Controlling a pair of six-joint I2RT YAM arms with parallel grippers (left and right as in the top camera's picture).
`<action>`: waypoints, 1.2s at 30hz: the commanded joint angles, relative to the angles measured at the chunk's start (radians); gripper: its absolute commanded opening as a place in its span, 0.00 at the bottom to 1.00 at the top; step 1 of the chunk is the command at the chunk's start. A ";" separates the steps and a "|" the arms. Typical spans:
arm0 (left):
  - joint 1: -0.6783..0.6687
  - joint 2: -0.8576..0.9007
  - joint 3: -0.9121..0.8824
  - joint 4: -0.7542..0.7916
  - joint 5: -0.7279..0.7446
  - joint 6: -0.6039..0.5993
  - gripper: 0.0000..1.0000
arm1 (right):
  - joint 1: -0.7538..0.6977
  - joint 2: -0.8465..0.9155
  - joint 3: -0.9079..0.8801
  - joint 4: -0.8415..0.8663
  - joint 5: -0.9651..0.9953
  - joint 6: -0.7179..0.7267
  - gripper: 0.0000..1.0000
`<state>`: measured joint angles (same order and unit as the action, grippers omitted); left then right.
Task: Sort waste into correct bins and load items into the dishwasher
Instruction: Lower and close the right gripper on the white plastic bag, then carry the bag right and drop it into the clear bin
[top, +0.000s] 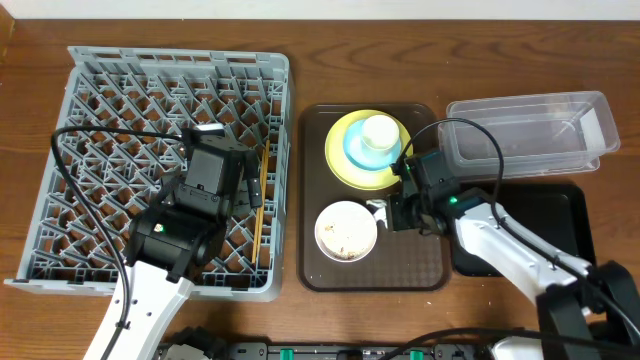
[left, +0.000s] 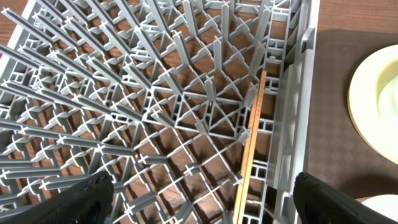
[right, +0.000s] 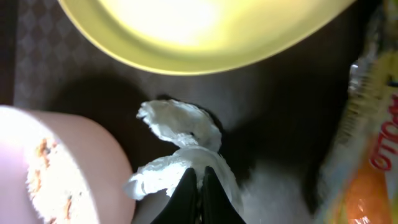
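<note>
My right fingers (right: 185, 202) are pinched shut on the near end of the tissue (right: 180, 124), which stretches away from them toward the plate (right: 186, 31), on the tray (right: 37, 62) beside the white bowl (right: 50, 168). My left fingers (left: 81, 199) spread wide over the rack (left: 155, 93), chopsticks (left: 252, 143) lying along its wall.

Rack (top: 180, 55) was matt grey plastic. Chopsticks (left: 252, 143) looked bare, smooth wood. Tissue (right: 180, 124): soft crumpled white paper. Plate (right: 186, 31) was smooth and glossy. Brown tray (right: 50, 56) showed matt diamond texture. Tub (top: 520, 125): clear plastic. Wrapper (right: 367, 124) shone, crinkled.
</note>
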<state>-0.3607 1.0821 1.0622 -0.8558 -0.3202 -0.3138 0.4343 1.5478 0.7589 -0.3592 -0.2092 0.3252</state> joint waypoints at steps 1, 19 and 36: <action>0.004 0.002 0.023 0.000 -0.013 -0.002 0.93 | 0.009 -0.112 0.035 -0.029 -0.004 -0.005 0.01; 0.004 0.002 0.023 0.000 -0.013 -0.002 0.93 | -0.303 -0.505 0.056 -0.520 0.508 0.124 0.01; 0.004 0.002 0.023 0.000 -0.013 -0.002 0.93 | -0.462 -0.456 -0.018 -0.463 0.508 0.161 0.01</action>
<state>-0.3607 1.0828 1.0622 -0.8562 -0.3202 -0.3138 -0.0212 1.0920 0.7464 -0.8249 0.2810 0.4671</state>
